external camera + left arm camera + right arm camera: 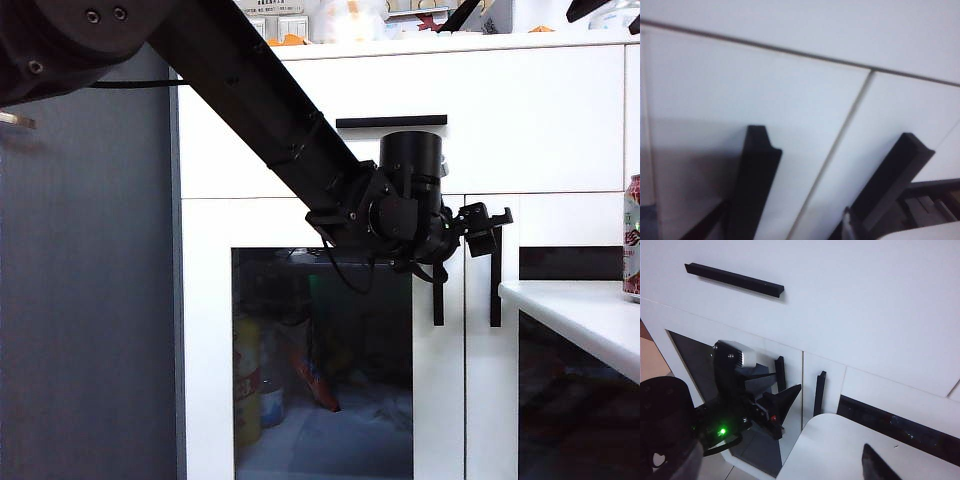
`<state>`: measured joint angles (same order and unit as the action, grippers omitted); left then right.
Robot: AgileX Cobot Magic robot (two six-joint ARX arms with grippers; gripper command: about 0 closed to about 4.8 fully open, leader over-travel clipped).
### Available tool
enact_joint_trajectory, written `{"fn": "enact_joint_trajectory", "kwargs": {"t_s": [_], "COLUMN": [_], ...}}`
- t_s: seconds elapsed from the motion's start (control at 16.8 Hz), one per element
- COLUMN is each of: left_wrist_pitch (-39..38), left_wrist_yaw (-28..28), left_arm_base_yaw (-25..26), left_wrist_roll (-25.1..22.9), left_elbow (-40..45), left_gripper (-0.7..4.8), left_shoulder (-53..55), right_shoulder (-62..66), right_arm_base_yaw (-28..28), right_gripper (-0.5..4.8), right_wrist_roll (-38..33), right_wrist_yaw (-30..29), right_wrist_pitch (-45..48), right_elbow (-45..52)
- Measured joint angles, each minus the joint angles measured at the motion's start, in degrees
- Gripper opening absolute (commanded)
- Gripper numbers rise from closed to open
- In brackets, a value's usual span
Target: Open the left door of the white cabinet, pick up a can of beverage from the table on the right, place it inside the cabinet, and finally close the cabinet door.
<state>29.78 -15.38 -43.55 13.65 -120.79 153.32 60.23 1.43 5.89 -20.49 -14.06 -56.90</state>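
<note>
Left gripper (478, 232) hovers part-open, empty, at the white-framed dark-glass left door's (320, 350) vertical black bar handle (438, 290); misaligned, it could snag the twin handle (495, 285). Right gripper (875, 465) waits wide, empty, over the white tabletop (840, 450).

- A grey wall panel (90, 300) stands to the left of the white unit.
- Behind the dark glass, a yellow bottle (247, 385) stands upright at the left, with a pale container (271, 395) just beside it.
- An orange-red packet (315, 385) leans tilted near them.
- On top, blurred white containers (350, 20) and something orange (290, 41) sit.
</note>
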Motion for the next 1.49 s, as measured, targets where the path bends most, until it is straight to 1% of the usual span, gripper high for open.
{"fn": "enact_joint_trajectory", "kwargs": {"t_s": [0.18, 0.24, 0.3, 0.36, 0.42, 0.48, 0.54, 0.6, 0.66, 0.72, 1.19, 1.49], "left_wrist_pitch": [-0.13, -0.24, -0.42, -0.52, -0.5, -0.46, -0.37, -0.09, -0.15, -0.15, 0.22, -0.02], "left_wrist_yaw": [-3.89, -4.87, -5.22, -5.97, -6.14, -6.21, -6.34, -6.34, -6.54, -6.47, -6.58, -6.6], "left_arm_base_yaw": [-0.09, -0.15, -0.15, -0.13, -0.13, -0.28, -0.35, -0.22, -0.39, -0.42, -1.51, -1.79], "left_wrist_roll": [-0.02, -0.98, -2.47, -3.74, -3.78, -3.91, -4.02, -4.5, -5.92, -6.14, -6.16, -6.16], "left_elbow": [0.0, 0.0, 0.0, 0.0, 0.0, -0.02, -0.04, -0.13, -0.13, -0.13, -0.17, -0.24], "left_gripper": [2.68, 2.36, 1.88, 1.72, 1.38, 0.81, -0.14, -0.05, -0.05, -0.05, -0.05, -0.05], "left_shoulder": [0.0, 0.0, 0.0, 0.0, 0.0, 0.0, 0.0, 0.0, 0.0, -0.02, 0.11, 0.11], "right_shoulder": [0.02, 0.02, 0.02, 0.02, 0.02, 0.02, 0.02, 0.02, 0.0, 0.02, 0.0, -1.44], "right_arm_base_yaw": [0.0, 0.0, 0.0, 0.0, 0.0, 0.0, 0.0, 0.0, 0.0, 0.0, 0.0, 0.0], "right_gripper": [4.08, 4.08, 4.08, 4.08, 4.08, 4.08, 4.08, 4.08, 4.08, 4.08, 4.08, 4.08], "right_wrist_roll": [-0.02, -0.02, 0.0, 0.0, 0.0, 0.0, 0.0, -0.02, 0.0, -0.02, -0.02, 0.0], "right_wrist_yaw": [-0.04, -0.04, -0.04, -0.04, -0.02, -0.02, -0.04, -0.04, -0.02, -0.02, -0.02, 2.47], "right_wrist_pitch": [0.0, 0.0, 0.0, 0.0, 0.0, 0.0, -0.02, -0.02, 0.0, -0.07, 0.28, 5.6], "right_elbow": [0.0, 0.0, 0.0, 0.0, 0.0, 0.0, 0.0, 0.0, -0.02, 0.0, -0.02, -0.13]}}
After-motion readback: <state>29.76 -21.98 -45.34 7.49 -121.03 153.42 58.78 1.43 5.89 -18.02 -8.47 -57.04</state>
